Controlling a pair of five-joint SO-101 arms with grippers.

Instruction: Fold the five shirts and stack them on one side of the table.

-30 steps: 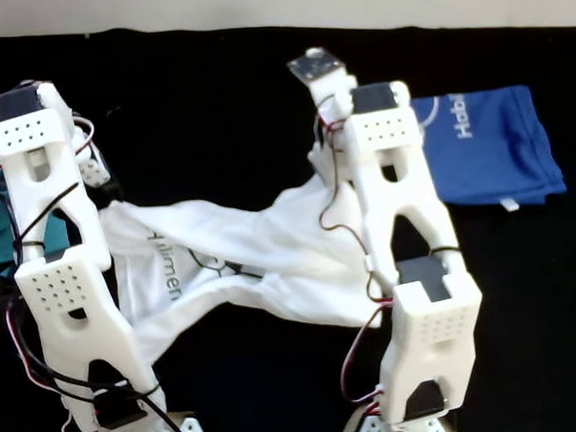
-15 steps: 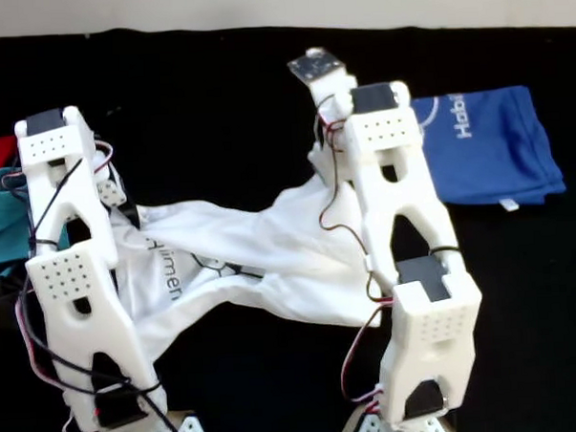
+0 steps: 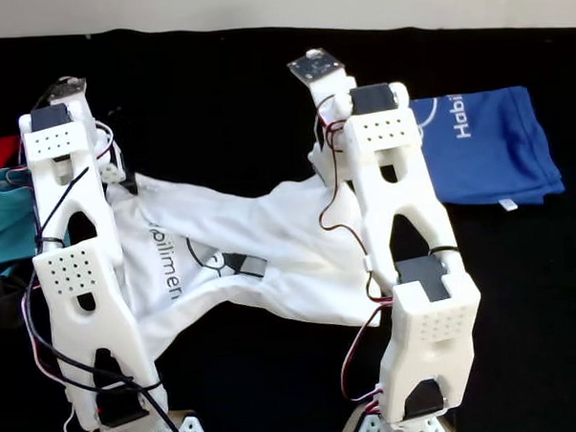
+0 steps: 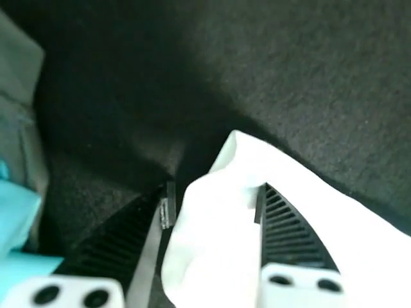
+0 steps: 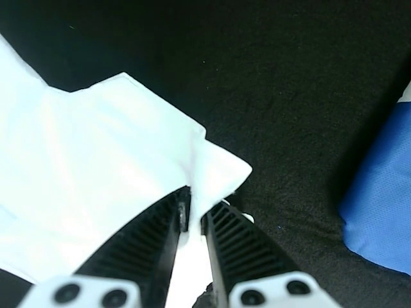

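Note:
A white shirt (image 3: 237,261) with dark print lies stretched and creased across the middle of the black table (image 3: 216,95), between the two arms. The left gripper (image 4: 215,192) is open around one corner of the white shirt (image 4: 218,237), at the shirt's far left end beside the left arm (image 3: 75,273). The right gripper (image 5: 196,215) is shut on another corner of the white shirt (image 5: 96,160), under the right arm (image 3: 399,230). A folded blue shirt (image 3: 491,150) lies flat at the right. Teal and red shirts (image 3: 3,205) are bunched at the left edge.
The blue shirt (image 5: 382,212) lies close beside the right gripper. Teal cloth (image 4: 16,192) lies next to the left gripper. Bare black table stretches along the far side and at the front right (image 3: 542,339).
The left arm has carried its shirt corner toward the far side and a little right, pulling that end of the white shirt flatter and showing more print. The right arm has kept still.

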